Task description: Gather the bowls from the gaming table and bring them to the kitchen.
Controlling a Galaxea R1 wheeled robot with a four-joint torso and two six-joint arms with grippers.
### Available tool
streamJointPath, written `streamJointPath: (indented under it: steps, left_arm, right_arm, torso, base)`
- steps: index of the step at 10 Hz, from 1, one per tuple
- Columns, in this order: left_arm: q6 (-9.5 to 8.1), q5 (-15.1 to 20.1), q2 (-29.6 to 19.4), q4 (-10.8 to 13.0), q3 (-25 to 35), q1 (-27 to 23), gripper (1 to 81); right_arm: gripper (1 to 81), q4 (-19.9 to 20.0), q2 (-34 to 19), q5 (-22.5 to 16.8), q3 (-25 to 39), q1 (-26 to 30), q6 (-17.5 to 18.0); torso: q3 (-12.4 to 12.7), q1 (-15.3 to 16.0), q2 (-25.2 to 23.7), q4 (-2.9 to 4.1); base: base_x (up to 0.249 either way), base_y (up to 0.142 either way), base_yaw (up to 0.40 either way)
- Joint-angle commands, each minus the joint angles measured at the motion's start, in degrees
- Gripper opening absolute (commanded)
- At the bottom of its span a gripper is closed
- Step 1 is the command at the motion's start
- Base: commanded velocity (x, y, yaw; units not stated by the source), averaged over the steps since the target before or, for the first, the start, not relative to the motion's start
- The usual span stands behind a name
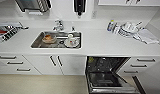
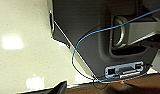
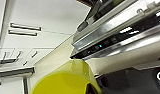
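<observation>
I am in the kitchen, facing its white countertop [image 1: 101, 41] and steel sink [image 1: 36, 43]. A bright yellow-green bowl [image 3: 63, 80] sits very close in the right wrist view, with the open dishwasher's door edge [image 3: 116, 37] just beyond it. My right gripper appears shut on its rim, where a dark fingertip [image 3: 90, 88] shows. The left wrist view looks along my own dark body [image 2: 96, 30] over pale floor [image 2: 23, 50]; a dark tip [image 2: 60, 88] shows at the edge. The gaming table is out of view.
The sink holds a tan dish [image 1: 48, 39] and a white plate with a cup [image 1: 71, 42]. The dishwasher [image 1: 106, 75] stands open below the counter on the right. Stacked dishes [image 1: 129, 28] and a cloth [image 1: 147, 37] lie at the counter's right end. Drawers [image 1: 11, 63] are on the left.
</observation>
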Motion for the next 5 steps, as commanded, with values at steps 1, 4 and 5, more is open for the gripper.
streamJointPath:
  steps: [1,4,5]
  left_arm:
    - [0.14,3.2,-0.1,0.0,-0.2,1.0,81.1]
    - [-0.3,3.3,0.1,-0.5,-2.3,2.2,81.1]
    - [-0.39,3.3,0.7,-0.6,-4.5,2.5,81.1]
  right_arm:
    - [1.0,6.2,1.3,-11.5,0.8,14.8,0.9]
    - [1.0,6.9,9.6,-14.7,-6.6,18.4,1.0]
    - [1.0,6.9,11.9,-15.9,-8.7,19.5,1.0]
  torso:
    - [0.0,0.0,0.0,0.0]
    - [0.0,0.0,0.0,0.0]
    - [0.0,0.0,0.0,0.0]
  base:
    - [0.0,0.0,0.0]
    - [0.0,0.0,0.0]
    - [0.0,0.0,0.0]
